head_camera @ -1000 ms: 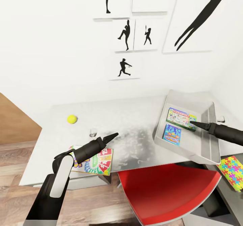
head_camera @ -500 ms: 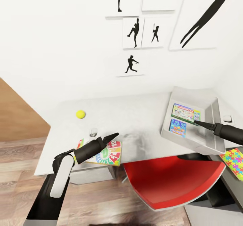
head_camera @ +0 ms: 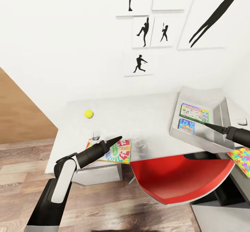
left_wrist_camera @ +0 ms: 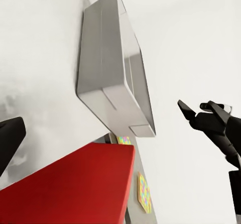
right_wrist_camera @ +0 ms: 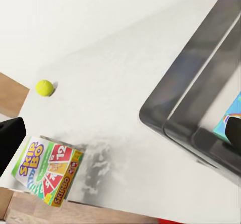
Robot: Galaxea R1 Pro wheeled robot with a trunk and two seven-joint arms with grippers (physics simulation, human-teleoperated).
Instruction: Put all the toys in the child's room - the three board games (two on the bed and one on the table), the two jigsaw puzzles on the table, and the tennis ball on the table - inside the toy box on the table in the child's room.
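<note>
Already two boxed games lie flat inside the toy box (head_camera: pixel 218 112) at the table's right end. Left on the table (head_camera: pixel 146 110) are the Skip-Bo board game (head_camera: pixel 116 151), overhanging the front edge, and the tennis ball (head_camera: pixel 88 113) toward the back left corner. Judging by looks, the game is a light, stiff carton, best pinched across its overhanging edge; the ball would roll. Both the left gripper (head_camera: pixel 116 139) and the right gripper (head_camera: pixel 207 124) look wide open, holding nothing.

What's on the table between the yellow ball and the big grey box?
Nothing. In the head view, bare table runs from the ball to the box. The right wrist view shows the same.
</note>
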